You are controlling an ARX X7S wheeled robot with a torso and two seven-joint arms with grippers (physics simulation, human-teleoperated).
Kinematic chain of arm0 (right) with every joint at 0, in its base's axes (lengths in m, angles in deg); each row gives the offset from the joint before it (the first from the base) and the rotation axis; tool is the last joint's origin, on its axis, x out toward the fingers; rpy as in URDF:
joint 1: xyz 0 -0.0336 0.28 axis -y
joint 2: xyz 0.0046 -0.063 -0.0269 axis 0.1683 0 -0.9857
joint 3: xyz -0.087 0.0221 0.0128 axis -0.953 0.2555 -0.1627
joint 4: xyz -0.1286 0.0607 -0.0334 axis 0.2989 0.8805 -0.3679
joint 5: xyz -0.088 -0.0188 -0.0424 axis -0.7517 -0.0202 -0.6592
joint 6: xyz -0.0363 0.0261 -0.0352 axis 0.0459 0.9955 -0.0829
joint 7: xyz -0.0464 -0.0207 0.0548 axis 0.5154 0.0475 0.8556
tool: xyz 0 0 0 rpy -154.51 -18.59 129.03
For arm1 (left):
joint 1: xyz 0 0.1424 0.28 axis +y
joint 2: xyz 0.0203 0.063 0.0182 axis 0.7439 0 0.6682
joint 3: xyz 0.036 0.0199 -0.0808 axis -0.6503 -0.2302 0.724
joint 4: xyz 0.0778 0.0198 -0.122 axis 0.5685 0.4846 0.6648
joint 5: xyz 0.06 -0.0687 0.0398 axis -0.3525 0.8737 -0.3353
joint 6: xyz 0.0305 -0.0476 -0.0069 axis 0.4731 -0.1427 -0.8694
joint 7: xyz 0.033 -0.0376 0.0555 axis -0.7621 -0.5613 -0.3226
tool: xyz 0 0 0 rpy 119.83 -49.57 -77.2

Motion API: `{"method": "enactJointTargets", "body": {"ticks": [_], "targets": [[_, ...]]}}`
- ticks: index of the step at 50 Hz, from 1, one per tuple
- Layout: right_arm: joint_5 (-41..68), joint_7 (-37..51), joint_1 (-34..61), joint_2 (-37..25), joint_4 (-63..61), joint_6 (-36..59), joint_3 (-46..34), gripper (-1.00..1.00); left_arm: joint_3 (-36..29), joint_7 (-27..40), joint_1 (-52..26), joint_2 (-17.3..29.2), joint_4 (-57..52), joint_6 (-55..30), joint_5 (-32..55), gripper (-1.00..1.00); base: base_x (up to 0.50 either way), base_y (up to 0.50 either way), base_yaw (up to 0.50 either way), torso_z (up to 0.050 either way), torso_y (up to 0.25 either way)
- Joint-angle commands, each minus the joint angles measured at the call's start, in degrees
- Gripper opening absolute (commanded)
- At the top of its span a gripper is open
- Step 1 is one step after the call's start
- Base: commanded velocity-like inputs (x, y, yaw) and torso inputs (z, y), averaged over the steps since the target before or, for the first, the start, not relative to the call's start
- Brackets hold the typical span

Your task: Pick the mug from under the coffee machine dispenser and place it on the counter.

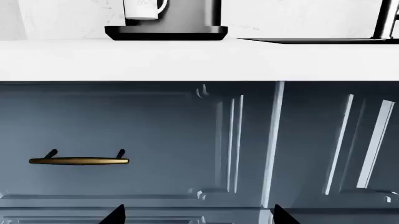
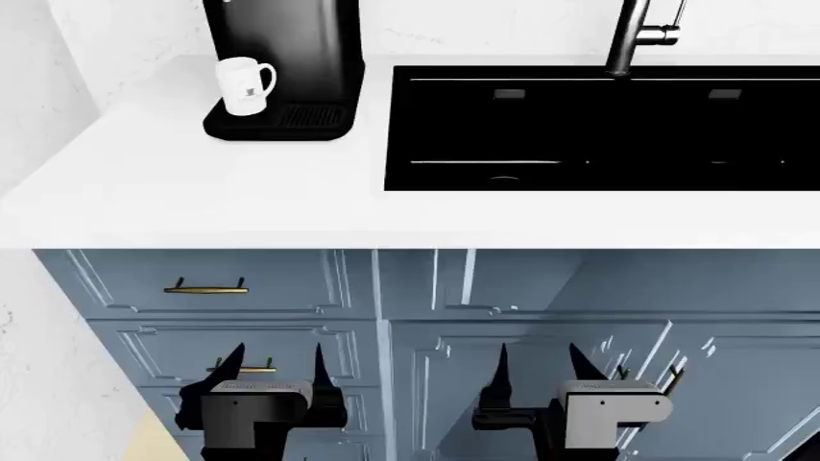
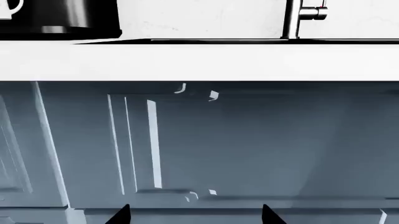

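Standing on the drip tray, the mug (image 2: 242, 85) looks light, rigid, slippery, best pinched across its body; both grippers open, empty.

Mug (image 2: 242, 84) logo — illegible

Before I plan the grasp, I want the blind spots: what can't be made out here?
- Coffee machine dispenser: spout and top cut off by the head view's edge.
- Mug: logo too small to read; cropped in both wrist views.
- Left gripper, right gripper: only fingertips show in wrist views.
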Motion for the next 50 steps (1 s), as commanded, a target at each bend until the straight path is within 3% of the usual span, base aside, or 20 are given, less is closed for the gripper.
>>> {"method": "enactJointTargets", "body": {"ticks": [1,21,50], "targets": [[0.6,1.1,0.0,-0.9,0.3,-0.5,-1.3,1.00,-1.1,1.0,0.0,0.9,0.1,0.1,0.9,1.00,0.00,0.00,0.00,0.000,0.000],[2.9,4.9,0.5,-3.6,1.3,-1.7,-4.3,1.00,-4.1,3.7,-0.4,3.6,0.5,0.2,3.4,1.00,0.00,0.01,0.00,0.000,0.000],[5.1,6.6,0.5,-5.6,1.2,-1.7,-6.8,1.00,-6.3,5.9,-0.6,5.6,0.9,0.7,5.6,1.00,0.00,0.50,0.00,0.000,0.000]]}}
